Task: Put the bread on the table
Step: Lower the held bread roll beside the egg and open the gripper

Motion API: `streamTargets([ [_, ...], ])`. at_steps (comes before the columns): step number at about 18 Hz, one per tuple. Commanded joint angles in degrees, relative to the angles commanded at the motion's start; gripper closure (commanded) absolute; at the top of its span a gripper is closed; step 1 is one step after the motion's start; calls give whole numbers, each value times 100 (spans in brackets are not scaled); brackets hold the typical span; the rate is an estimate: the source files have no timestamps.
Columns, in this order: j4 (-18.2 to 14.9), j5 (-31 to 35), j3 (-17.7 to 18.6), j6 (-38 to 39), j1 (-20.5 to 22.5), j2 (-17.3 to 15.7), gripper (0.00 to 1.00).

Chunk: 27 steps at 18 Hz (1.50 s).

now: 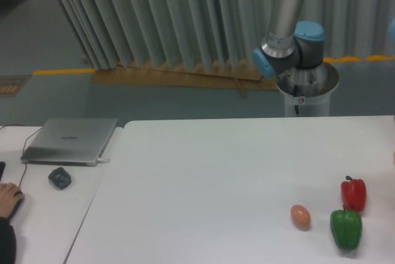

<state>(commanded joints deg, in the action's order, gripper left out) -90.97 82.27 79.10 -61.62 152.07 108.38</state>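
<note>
The large white table (203, 177) fills the lower part of the camera view. Only a sliver of the bread shows, at the right edge of the frame. The arm's base, shoulder, upright grey link (285, 17), blue elbow and part of the forearm show at the back right, behind the table's far edge. The gripper itself is beyond the frame, so its state is unknown.
An orange-brown egg (300, 216), a red pepper (353, 194) and a green pepper (345, 228) sit near the table's front right. On the narrower desk to the left lie a closed laptop (70, 140), a dark mouse (60, 177) and a person's hand (8, 197).
</note>
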Motion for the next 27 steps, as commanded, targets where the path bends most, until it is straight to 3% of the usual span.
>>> streamTargets([
  [4,236,-27,0,1010,-580,139,80],
  [9,1106,-1,324,1820,-1187,237,80],
  [15,1178,359,537,2014,-1469,219,75],
  [16,1178,395,545,1962,-1487,202,55],
  [17,1213,395,545,1918,-1487,201,11],
  [18,1213,412,502,1891,-1487,193,0],
  [27,1423,474,510,1847,-1444,193,0],
])
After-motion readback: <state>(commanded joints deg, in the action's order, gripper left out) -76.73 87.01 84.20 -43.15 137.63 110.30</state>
